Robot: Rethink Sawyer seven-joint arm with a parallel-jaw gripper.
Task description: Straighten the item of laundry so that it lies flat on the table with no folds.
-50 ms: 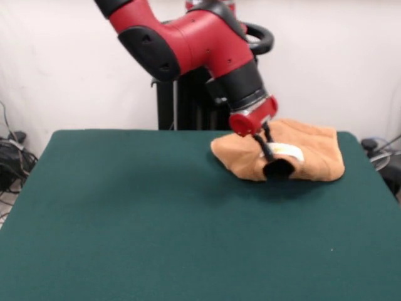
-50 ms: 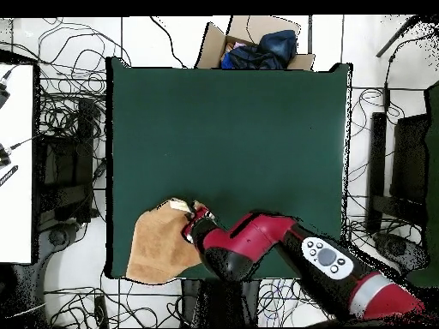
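Note:
The item of laundry is an orange-tan towel, bunched and folded over itself near the table's far right corner in the front view. A small white tag shows on top of it. My gripper comes down onto the towel's near edge beside the tag, its black fingers closed on a raised fold. In the overhead view the towel lies at the lower left corner of the green table, reaching close to the table's edges. There the gripper sits at the towel's right edge, by the tag.
An open cardboard box with dark blue cloth stands beyond the table's top edge in the overhead view. Cables lie on the floor around the table. The red arm crosses the table's lower edge.

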